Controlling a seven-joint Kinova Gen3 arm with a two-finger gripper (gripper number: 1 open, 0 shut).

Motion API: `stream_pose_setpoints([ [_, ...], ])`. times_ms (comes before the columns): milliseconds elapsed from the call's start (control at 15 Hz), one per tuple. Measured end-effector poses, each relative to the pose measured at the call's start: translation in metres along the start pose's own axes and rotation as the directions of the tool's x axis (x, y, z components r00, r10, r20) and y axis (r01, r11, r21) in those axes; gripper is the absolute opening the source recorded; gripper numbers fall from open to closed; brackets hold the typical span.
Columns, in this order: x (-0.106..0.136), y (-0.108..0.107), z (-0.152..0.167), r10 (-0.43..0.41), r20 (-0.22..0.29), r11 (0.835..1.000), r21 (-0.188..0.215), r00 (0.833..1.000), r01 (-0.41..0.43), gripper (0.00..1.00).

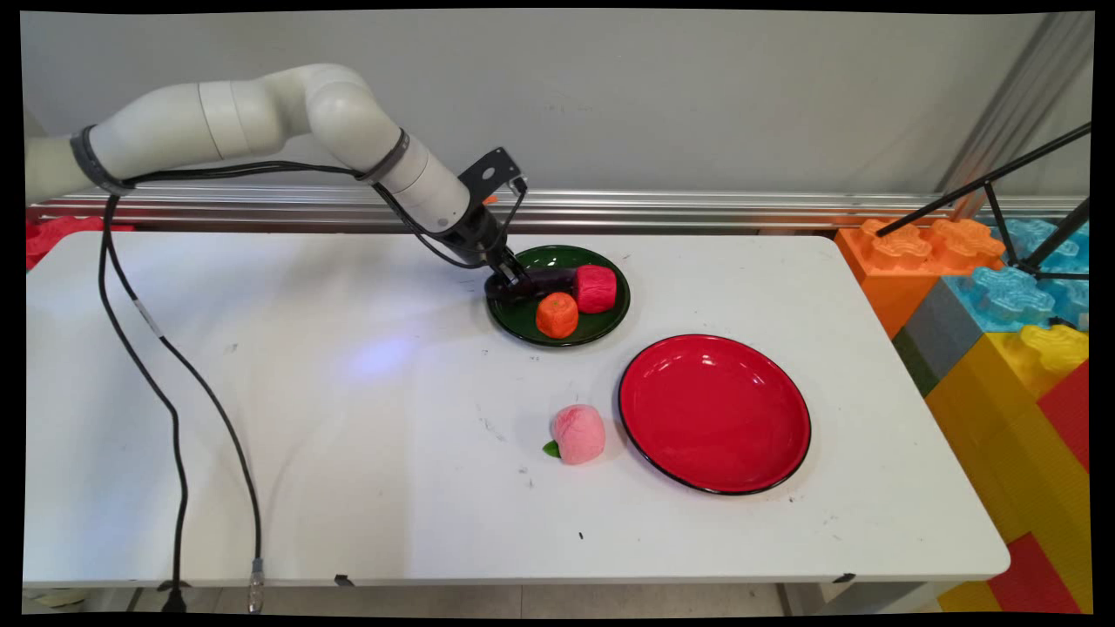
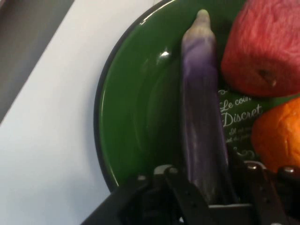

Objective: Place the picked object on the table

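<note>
- Reaching down into the dark green round plate [image 1: 610, 329] in the upper middle of the frame, the black two-finger gripper [image 1: 510, 280] sits right at that plate's left side.
- Progress-wise, all I can honestly say is how stuff lies: a long purple toy eggplant [image 2: 201, 112], a red plush apple [image 1: 596, 288] and an orange plush tangerine [image 1: 557, 314] are all on the green plate. The glossy red plate [image 1: 714, 413] at lower right has nothing on it, and a pink plush peach [image 1: 577, 433] sits on the white table [image 1: 261, 418] just beside its left rim.
- Fingers: in the hand view they look closed in on the eggplant's near end, one either side, so it's gripped. It looks like it's resting on the plate, not lifted.
</note>
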Motion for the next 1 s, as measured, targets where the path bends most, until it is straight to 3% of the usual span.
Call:
stream_pose_setpoints([
  [467,0.011,0.000,-0.010,0.007,-0.020,1.000,0.016,1.000,-0.007,0.00],
  [733,0.035,0.003,-0.035,0.018,-0.050,0.998,0.054,0.999,-0.015,0.00],
  [1000,0.052,0.013,-0.061,0.017,-0.077,0.998,0.062,0.997,-0.012,0.00],
])
